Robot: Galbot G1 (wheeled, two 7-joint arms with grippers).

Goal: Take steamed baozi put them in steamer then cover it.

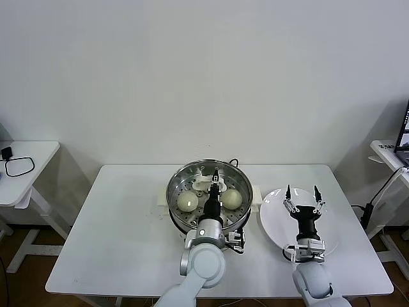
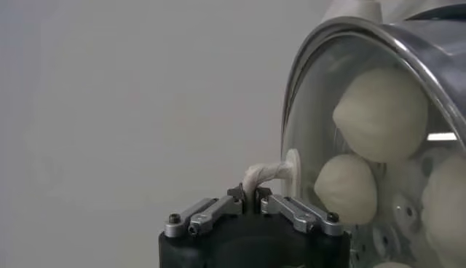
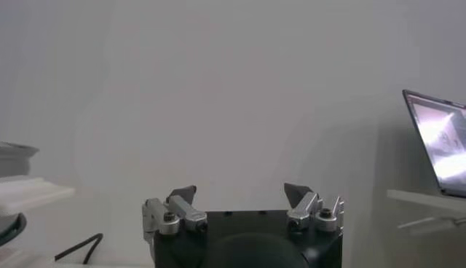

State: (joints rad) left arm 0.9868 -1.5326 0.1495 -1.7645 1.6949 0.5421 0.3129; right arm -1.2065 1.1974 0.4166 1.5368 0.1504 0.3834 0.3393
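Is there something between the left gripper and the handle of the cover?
No, nothing visible. The left gripper is right at the white handle of the cover, which lies on the steamer over the baozi. The right gripper waits open over the plate.

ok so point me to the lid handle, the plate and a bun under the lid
lid handle point(image 2: 266, 173), left wrist view, on its white loop
plate point(image 1: 271, 208), head view, on the bare left rim
bun point(image 1: 186, 202), head view, on its top, under the glass
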